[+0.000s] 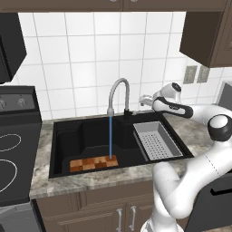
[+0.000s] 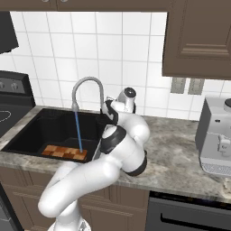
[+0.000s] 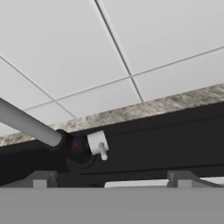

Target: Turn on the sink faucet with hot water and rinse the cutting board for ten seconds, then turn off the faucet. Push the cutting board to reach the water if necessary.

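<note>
The water (image 1: 110, 136) is seen running from the faucet (image 1: 118, 93) onto the cutting board (image 1: 94, 163), which lies on the floor of the sink (image 1: 68, 136), below and well to the left of the gripper (image 1: 144, 99). The relation that matters is judged to be with the lever handle (image 3: 98, 145): in the hand view it is found just ahead of the fingertips (image 3: 41, 179), between their lines and slightly left of centre, its short pin pointing back toward the gripper. The fingers are seen spread apart, with nothing held between them. A short advance is judged enough to reach the handle.
</note>
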Motion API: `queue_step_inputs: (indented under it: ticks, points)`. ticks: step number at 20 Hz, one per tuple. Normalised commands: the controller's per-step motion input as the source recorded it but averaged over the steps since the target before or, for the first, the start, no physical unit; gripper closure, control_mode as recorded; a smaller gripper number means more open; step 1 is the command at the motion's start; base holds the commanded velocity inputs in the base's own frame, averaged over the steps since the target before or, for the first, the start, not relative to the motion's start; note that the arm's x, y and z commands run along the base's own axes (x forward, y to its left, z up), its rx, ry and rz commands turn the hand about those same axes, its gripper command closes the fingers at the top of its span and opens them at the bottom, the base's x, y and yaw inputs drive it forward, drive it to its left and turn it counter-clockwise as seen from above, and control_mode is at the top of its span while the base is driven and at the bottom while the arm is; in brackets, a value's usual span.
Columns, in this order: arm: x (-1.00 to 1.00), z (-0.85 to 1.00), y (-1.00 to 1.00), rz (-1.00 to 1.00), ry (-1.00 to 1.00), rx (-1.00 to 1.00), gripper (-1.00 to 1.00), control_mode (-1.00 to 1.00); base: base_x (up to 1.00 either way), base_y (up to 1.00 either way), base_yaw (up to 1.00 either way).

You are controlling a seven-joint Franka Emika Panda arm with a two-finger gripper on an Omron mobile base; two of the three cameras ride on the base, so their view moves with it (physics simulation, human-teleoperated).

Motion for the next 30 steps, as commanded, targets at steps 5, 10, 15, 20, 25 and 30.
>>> queue_step_inputs:
  ticks: [5,10,15,20,25,30]
  points:
    - [0.00,0.00,0.00,0.00,0.00,0.00,-1.00,-1.00,0.00,0.00,0.00]
    - [0.00,0.00,0.00,0.00,0.00,0.00,-1.00,-1.00,0.00,0.00,0.00]
    - [0.00,0.00,0.00,0.00,0.00,0.00,-1.00,-1.00,0.00,0.00,0.00]
    - [0.00,0.00,0.00,0.00,0.00,0.00,-1.00,-1.00,0.00,0.00,0.00]
    - [0.00,0.00,0.00,0.00,0.00,0.00,-1.00,-1.00,0.00,0.00,0.00]
    - [0.00,0.00,0.00,0.00,0.00,0.00,-1.00,-1.00,0.00,0.00,0.00]
